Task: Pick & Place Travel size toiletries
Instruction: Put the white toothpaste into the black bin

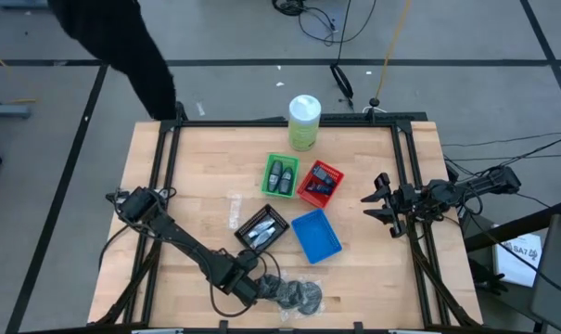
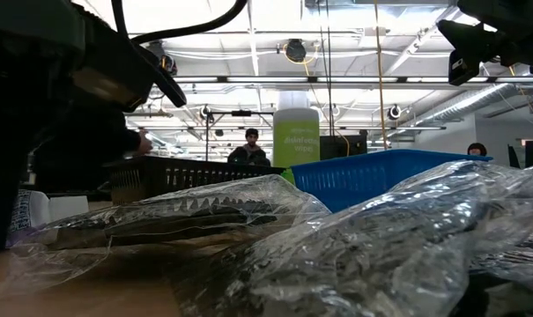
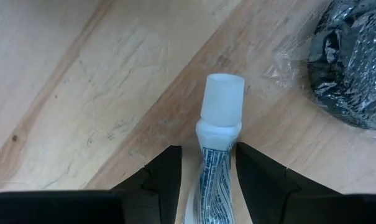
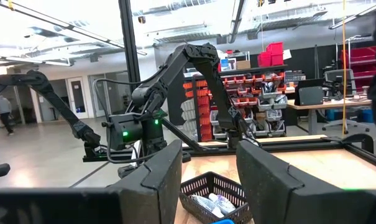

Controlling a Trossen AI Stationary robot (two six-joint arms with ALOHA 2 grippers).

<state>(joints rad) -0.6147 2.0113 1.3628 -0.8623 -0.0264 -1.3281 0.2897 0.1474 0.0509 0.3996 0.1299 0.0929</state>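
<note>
Left end effector [image 3: 206, 169] around white tube [image 3: 217, 130]

Four trays sit near the middle of the counter [image 1: 197, 167]. The two far trays stand side by side: the left one [image 1: 280, 175] holds two bottles [image 1: 281, 176], and the right one [image 1: 320, 183] is just beside it. The two near trays, one basket [image 1: 262, 228] with small tubes [image 1: 260, 233] and one open tray [image 1: 315, 235], lie just in front of them. A tall canister [image 1: 303, 122] stands behind the trays at the far edge. Wrapped discs [image 1: 297, 293] lie at the near edge, with the left end effector [image 1: 254, 287] just left of them, around a tube [image 3: 216, 149]. The right end effector [image 1: 377, 204] hangs over the right side, well apart.
</note>
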